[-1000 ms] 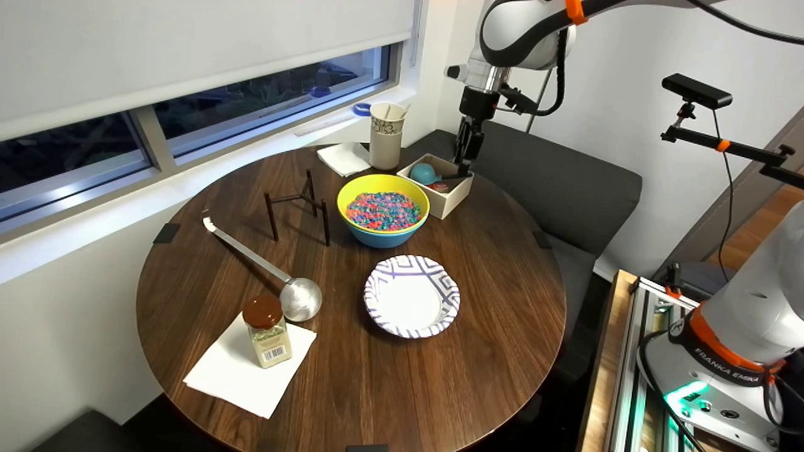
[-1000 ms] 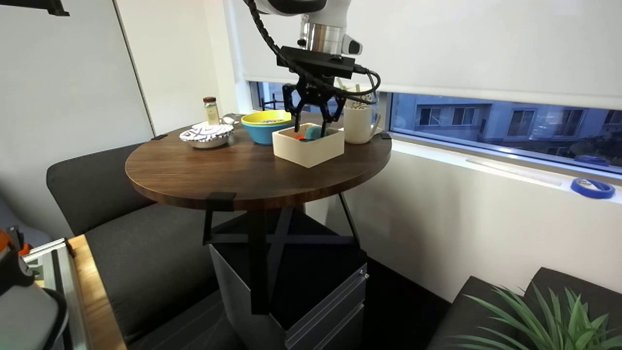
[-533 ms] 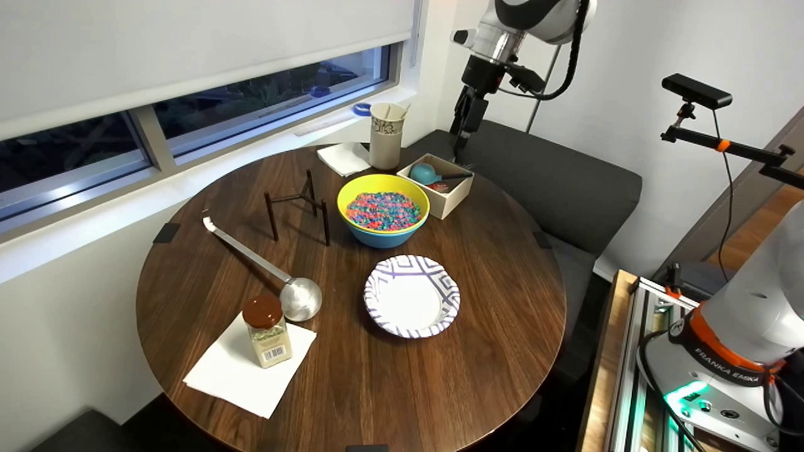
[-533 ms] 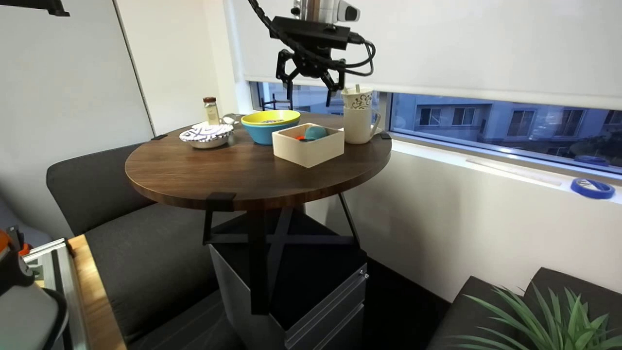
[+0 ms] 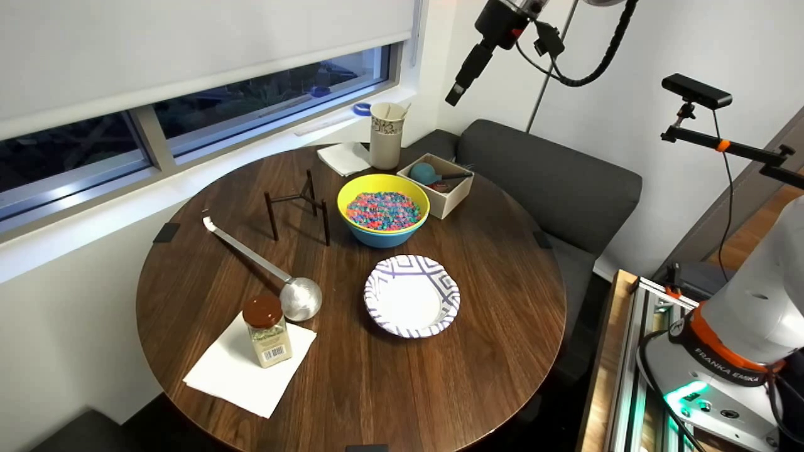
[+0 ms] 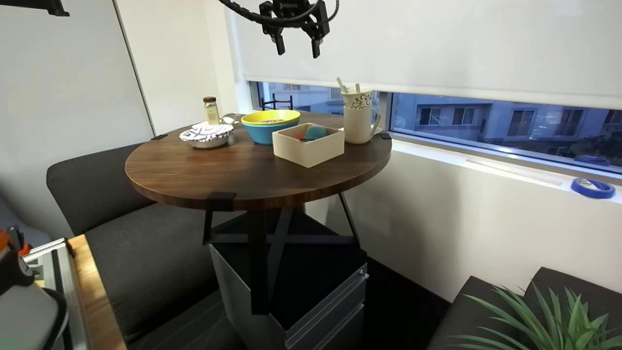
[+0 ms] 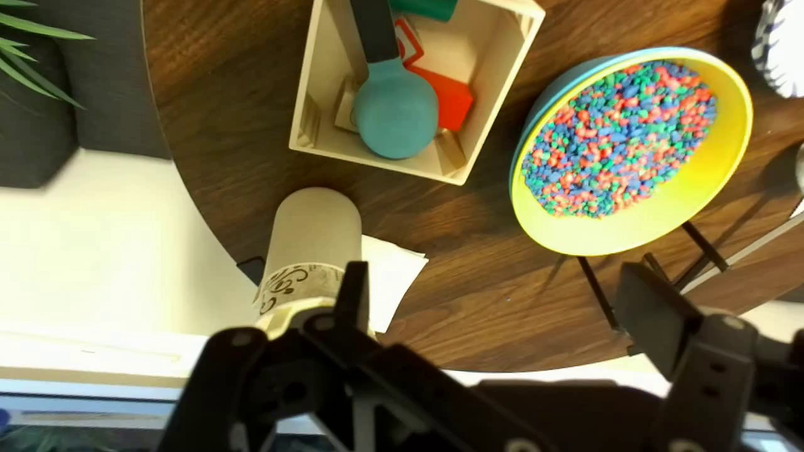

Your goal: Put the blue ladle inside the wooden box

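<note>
Pale walls (image 6: 413, 209); blind (image 5: 188, 50) drawn partway over a window (image 5: 270, 100); grey bench (image 5: 546, 163). Tabletop (image 5: 496, 314): round, dark wood grain. Yellow bowl (image 7: 634, 235) of coloured bits (image 7: 619, 138): would likely spill if a low swing caught it. Wooden box (image 6: 309, 149): upright. Tall mug (image 6: 357, 127), near it: first to topple, I judge. Jaws: spread, nothing held, well above the tabletop. Blue ladle (image 7: 396, 112): inside the box; a descent might snag its handle (image 7: 375, 31) and lever it out.

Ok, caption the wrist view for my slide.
Dark-handled blue ladle resting in the wooden box beside a yellow bowl of multicoloured bits, with the pincer open.
</note>
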Motion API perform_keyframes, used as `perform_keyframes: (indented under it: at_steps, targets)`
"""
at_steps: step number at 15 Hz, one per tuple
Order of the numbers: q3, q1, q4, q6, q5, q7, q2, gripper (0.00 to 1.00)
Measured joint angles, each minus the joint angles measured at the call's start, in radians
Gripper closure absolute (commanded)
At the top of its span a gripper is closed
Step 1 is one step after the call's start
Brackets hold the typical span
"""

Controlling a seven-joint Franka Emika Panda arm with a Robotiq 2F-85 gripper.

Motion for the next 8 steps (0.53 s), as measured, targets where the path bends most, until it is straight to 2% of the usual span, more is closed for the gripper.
perform_keyframes:
  at_steps: [2, 4, 8]
  targets:
    - [0.012, 0.011, -0.044, 0.027, -0.057, 0.134, -0.054, 0.0]
    - [0.019, 0.024, -0.082, 0.033, -0.077, 0.214, -0.106, 0.0]
    - [0.015, 0.055, -0.137, 0.057, -0.056, 0.222, -0.185, 0.0]
